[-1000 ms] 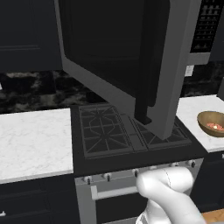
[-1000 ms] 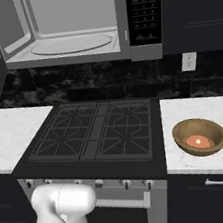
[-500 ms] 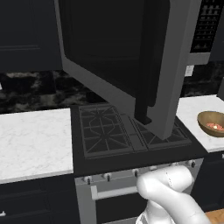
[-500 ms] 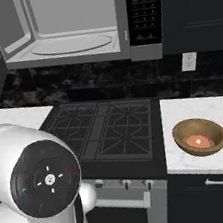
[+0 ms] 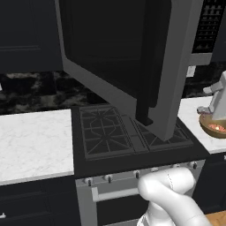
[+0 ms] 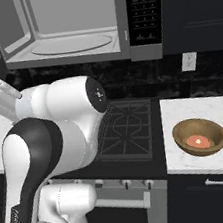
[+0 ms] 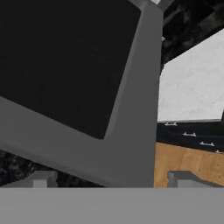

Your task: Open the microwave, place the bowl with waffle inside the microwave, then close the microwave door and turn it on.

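On the white marble desk (image 6: 220,112) right of the cooktop (image 6: 125,129) sat the bowl with waffle (image 6: 200,136), upright, with the arm's hand directly above it in the left base view. Its fingers (image 7: 188,178) stood fully spread and empty, pointing at the microwave door (image 5: 128,57), which hung swung wide open over the cooktop, so the bowl lay low and apart from them.

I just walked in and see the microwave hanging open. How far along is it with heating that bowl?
Done: the microwave door is swung wide open. In hand: nothing; the bowl with waffle sits on the counter, the claw open near the door. Left: load, close, start.
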